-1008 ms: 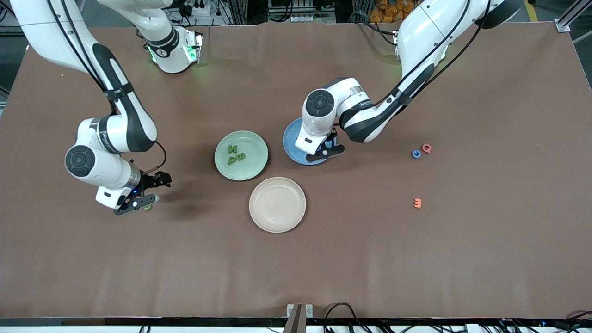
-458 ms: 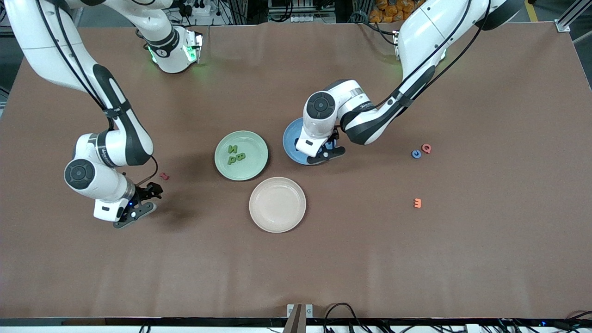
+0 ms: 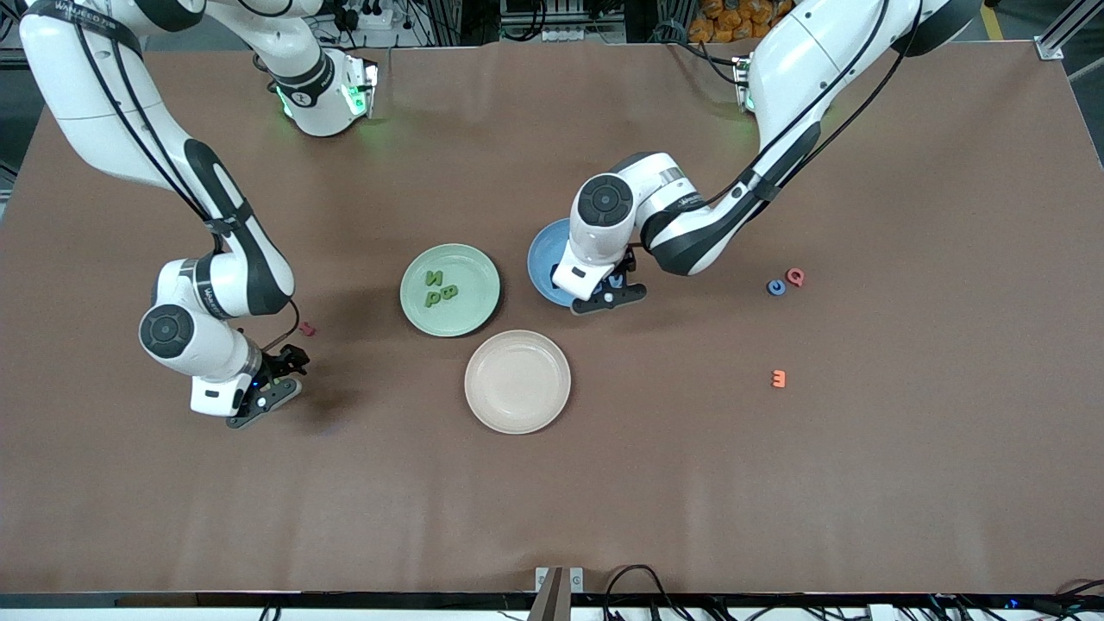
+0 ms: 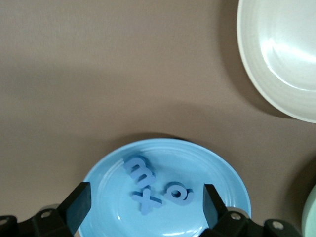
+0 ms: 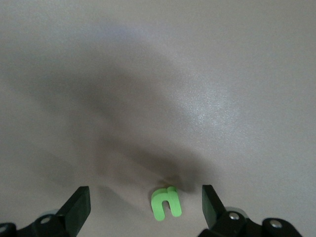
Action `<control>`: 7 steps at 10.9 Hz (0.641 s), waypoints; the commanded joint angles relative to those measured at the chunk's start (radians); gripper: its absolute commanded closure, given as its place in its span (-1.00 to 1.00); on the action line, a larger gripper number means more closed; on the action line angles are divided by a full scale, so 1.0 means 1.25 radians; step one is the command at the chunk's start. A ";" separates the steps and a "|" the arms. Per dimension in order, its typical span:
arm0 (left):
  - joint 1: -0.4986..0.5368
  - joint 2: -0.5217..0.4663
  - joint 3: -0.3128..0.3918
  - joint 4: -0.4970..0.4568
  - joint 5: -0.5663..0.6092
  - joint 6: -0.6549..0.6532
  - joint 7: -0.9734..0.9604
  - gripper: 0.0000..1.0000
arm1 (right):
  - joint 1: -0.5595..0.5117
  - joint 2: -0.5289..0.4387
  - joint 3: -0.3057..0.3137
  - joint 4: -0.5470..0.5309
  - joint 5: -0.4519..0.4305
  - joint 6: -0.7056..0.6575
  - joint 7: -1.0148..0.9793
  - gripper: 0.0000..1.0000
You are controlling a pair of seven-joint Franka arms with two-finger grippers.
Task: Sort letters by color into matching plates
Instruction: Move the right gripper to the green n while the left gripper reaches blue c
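Note:
My left gripper [image 3: 614,290] hangs open over the blue plate [image 3: 542,259], at the plate's edge nearer the camera. In the left wrist view, three blue letters [image 4: 148,185] lie loose in the blue plate [image 4: 217,173], apart from the open fingers [image 4: 79,205]. The right gripper [image 3: 269,388] is low over the table toward the right arm's end. It stands open around a small green letter [image 5: 166,202], touching neither finger; that letter is hidden in the front view. The green plate [image 3: 473,263] holds three green letters [image 3: 440,286]. The beige-pink plate [image 3: 517,381] holds nothing.
A red letter [image 3: 305,329] lies on the table near the right gripper. Toward the left arm's end lie a blue letter [image 3: 776,287], a pink-red letter [image 3: 795,276] beside it, and an orange letter [image 3: 779,378] nearer the camera.
The left gripper has opened over the blue plate and shifted slightly. The right gripper has come down over the green letter, uncovering the red letter.

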 commanded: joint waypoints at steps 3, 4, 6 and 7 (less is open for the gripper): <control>0.037 -0.075 0.005 -0.001 0.017 -0.044 0.189 -1.00 | -0.035 0.008 0.027 0.015 -0.055 -0.001 -0.013 -1.00; 0.039 -0.081 0.005 -0.001 0.017 -0.050 0.209 -1.00 | -0.037 0.008 0.027 0.015 -0.079 -0.001 -0.035 -1.00; 0.058 -0.100 0.004 0.001 0.017 -0.051 0.237 -1.00 | -0.064 0.007 0.043 0.004 -0.076 -0.001 -0.083 -1.00; 0.059 -0.114 0.004 0.007 0.017 -0.051 0.242 -1.00 | -0.070 0.007 0.048 0.004 -0.074 -0.003 -0.081 -1.00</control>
